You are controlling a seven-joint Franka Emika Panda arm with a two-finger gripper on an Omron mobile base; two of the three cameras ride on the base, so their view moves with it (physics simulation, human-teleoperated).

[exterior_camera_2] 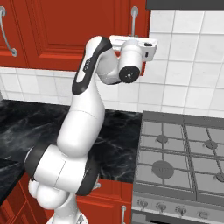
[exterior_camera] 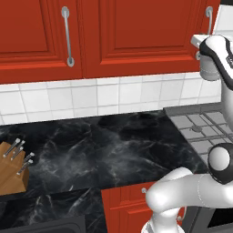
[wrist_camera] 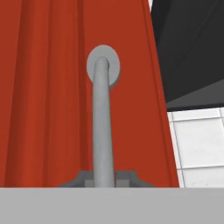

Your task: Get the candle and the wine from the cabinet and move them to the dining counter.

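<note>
**Up at the cabinet door: hand on the handle**

Up under the cabinet (exterior_camera: 136, 36), the handle (wrist_camera: 103, 127) runs lengthwise straight out from the hand (wrist_camera: 104, 178), seated between the fingertips (wrist_camera: 86, 178); the jaws look clamped on the bar. Arm reaches high, wrist levelled at the door's lower right edge above the surface (exterior_camera: 113, 145). Candle and wine, I'd judge, sit behind closed doors.

Hand (exterior_camera_2: 133, 38) at cabinet (exterior_camera_2: 65, 30) handle (exterior_camera_2: 133, 19).
</note>
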